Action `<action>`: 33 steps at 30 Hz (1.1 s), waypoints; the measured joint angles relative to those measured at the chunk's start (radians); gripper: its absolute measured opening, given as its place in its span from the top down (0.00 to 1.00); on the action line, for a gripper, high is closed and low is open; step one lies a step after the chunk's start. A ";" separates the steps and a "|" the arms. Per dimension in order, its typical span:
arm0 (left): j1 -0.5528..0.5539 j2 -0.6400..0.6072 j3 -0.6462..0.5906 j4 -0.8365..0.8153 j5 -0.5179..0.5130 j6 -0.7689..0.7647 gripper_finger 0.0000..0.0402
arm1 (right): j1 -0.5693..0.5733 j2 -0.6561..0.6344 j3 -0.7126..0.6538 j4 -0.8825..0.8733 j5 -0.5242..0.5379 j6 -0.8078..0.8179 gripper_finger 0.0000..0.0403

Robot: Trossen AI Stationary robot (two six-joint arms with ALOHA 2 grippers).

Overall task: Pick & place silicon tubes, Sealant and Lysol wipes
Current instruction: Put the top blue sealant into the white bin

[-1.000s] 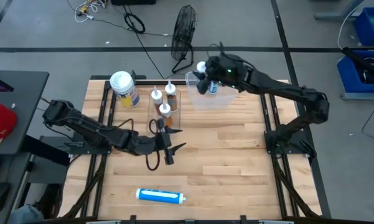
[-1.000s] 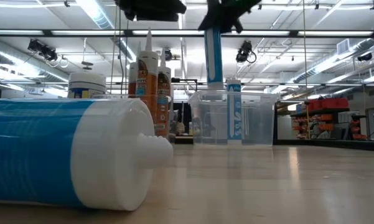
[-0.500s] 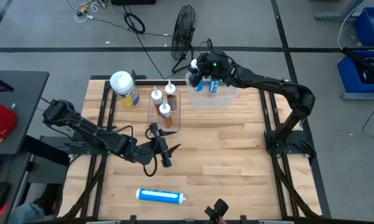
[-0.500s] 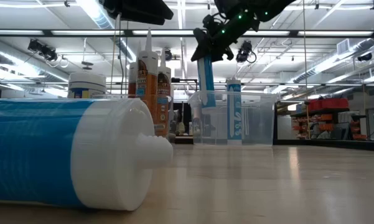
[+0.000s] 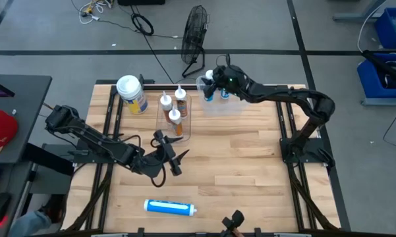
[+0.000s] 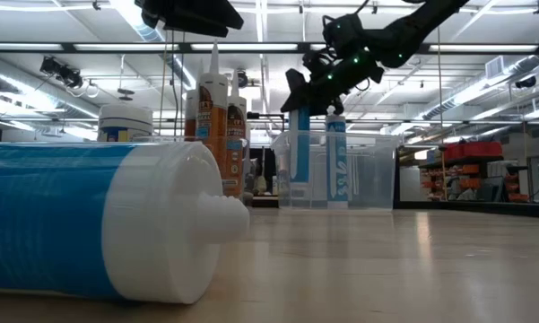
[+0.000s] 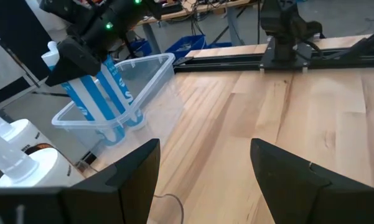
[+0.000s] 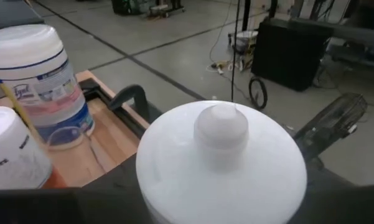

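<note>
Our right gripper (image 5: 209, 84) reaches over the clear bin (image 5: 240, 105) at the far side of the table (image 5: 237, 164), pinching a blue tube (image 6: 299, 152) by its white cap end, its foot low inside the bin beside a second blue tube (image 6: 337, 160) standing there. We judge the risk to be a tilt: if let go while leaning, it could tip, knock its neighbour over or fall across the bin wall. Our left gripper (image 5: 173, 158) hovers mid-table with fingers spread, holding nothing. We count three blue tubes: two at the bin and one lying (image 5: 169, 207) near the table's front edge. Three orange nozzle-tipped tubes (image 5: 174, 108) stand together, and the Lysol wipes (image 5: 132, 94), a single canister, stand at the far left corner.
</note>
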 joint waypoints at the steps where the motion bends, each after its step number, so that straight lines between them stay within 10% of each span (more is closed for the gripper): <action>1: 0.000 0.000 0.000 0.000 0.000 0.001 0.37 | 0.000 0.000 -0.008 0.013 0.001 -0.002 0.48; 33: 0.003 0.000 0.000 -0.008 -0.003 0.010 0.37 | 0.033 0.001 -0.040 0.009 0.055 -0.061 0.47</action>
